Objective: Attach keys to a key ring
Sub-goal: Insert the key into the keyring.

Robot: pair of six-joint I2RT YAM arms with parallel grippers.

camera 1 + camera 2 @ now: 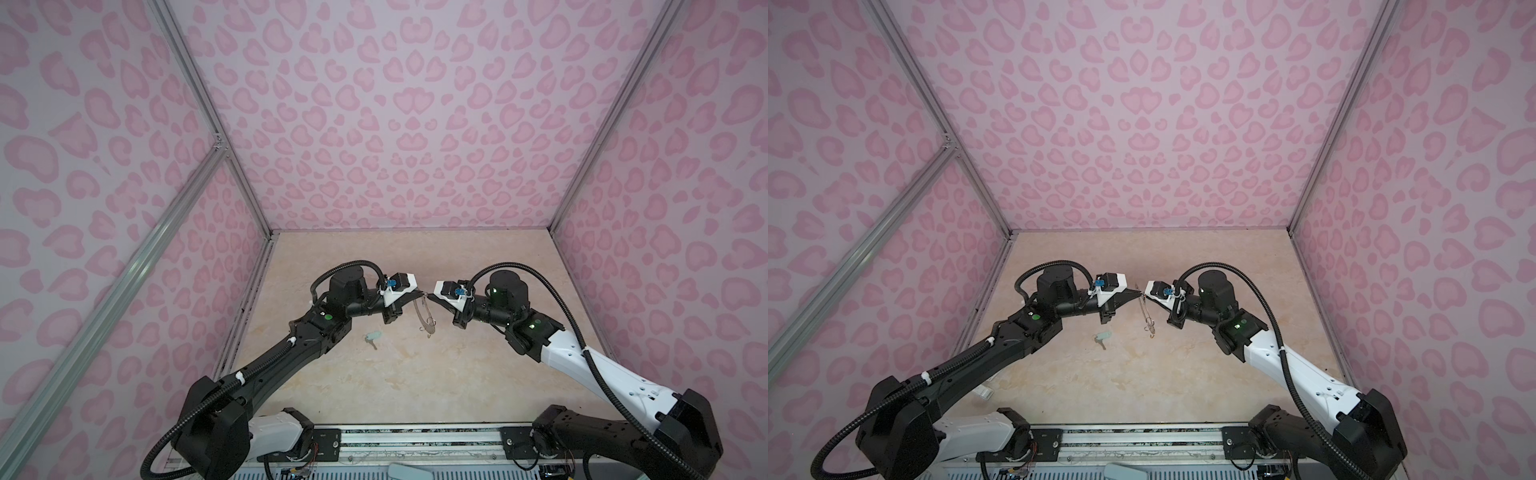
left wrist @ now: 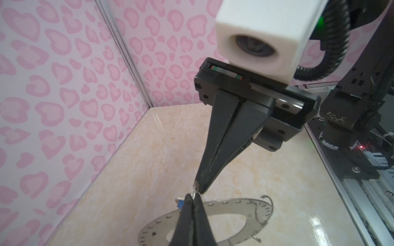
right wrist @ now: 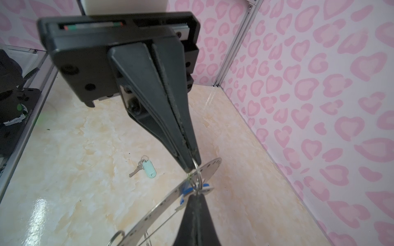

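In both top views my left gripper and right gripper meet tip to tip above the table's middle. Both are shut on a small wire loop at the rim of the key ring, a flat grey disc with a wide hole. It hangs on edge below the tips, off the table. A key with a blue tag dangles at the pinched loops, right by the right gripper. A silver key with a mint green tag lies flat on the table, left of the disc.
Pink patterned walls close the marble-look table on three sides. More wire loops hang on the disc's rim. The arm bases and a metal rail run along the near edge.
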